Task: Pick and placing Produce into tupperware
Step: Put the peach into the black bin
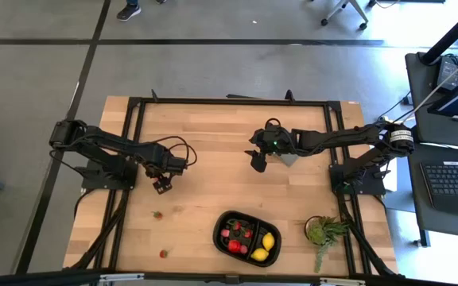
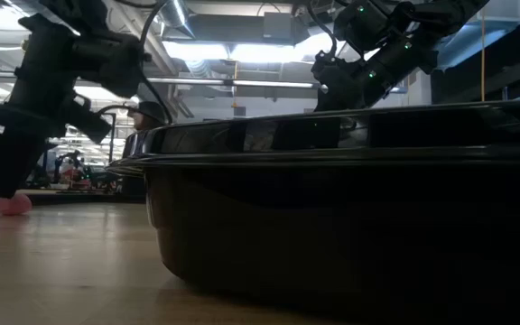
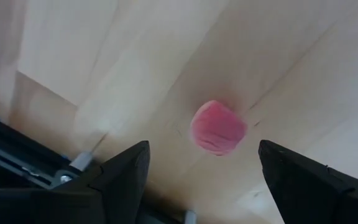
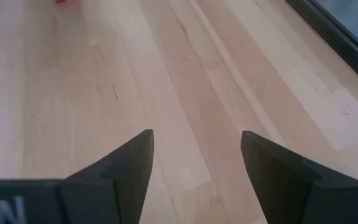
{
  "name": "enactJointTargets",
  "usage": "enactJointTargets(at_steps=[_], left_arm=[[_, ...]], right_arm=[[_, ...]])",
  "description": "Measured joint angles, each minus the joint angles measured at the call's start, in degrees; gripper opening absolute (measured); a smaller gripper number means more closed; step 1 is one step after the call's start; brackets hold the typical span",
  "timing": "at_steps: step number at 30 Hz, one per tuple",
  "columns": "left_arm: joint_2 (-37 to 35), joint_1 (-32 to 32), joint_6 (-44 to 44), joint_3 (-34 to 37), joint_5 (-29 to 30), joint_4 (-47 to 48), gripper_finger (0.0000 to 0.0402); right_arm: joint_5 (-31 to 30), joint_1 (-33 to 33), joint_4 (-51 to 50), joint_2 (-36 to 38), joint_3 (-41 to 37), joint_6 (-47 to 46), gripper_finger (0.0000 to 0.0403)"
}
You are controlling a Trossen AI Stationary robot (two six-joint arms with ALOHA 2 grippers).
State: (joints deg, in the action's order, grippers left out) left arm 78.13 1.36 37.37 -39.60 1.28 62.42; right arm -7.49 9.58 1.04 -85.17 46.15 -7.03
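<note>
on right wrist (image 4: 194, 168), white letter "n"

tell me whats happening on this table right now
Two robot arms are sorting fruit pieces into a black tray at the near edge of the wooden table. The tray already holds red pieces and two lemons. The left gripper hangs open above a small red piece lying on the table, not gripping it. Another red piece lies closer to the table's edge. The right gripper waits open and empty over the middle of the table. A potted plant stands beside the tray.
</note>
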Motion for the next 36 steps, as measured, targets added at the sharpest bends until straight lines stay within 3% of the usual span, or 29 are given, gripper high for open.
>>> enactJointTargets(at_steps=[8, 11, 20, 30, 36], left_arm=[[0.0, 0.0, -1.9, 3.4, -0.4, -6.6, 0.0277], [0.0, 0.0, -3.2, 4.7, -3.1, -10.4, 0.0271], [-0.1, 0.0, -3.0, 6.4, -4.0, -10.9, 0.0245], [-0.1, 0.0, -3.5, 6.4, -4.5, -12.1, 0.0177], [0.0, -0.1, -5.3, 6.5, -8.9, -12.9, 0.0119]], right_arm=[[0.0, 0.0, 0.0, 0.0, 0.0, 0.0, 0.0243], [0.0, 0.0, 0.0, 0.0, 0.0, 0.0, 0.0243], [0.0, 0.0, 0.0, 0.0, 0.0, 0.0, 0.0243], [0.0, 0.0, 0.0, 0.0, 0.0, 0.0, 0.0243], [0.0, 0.0, 0.0, 0.0, 0.0, 0.0, 0.0243]])
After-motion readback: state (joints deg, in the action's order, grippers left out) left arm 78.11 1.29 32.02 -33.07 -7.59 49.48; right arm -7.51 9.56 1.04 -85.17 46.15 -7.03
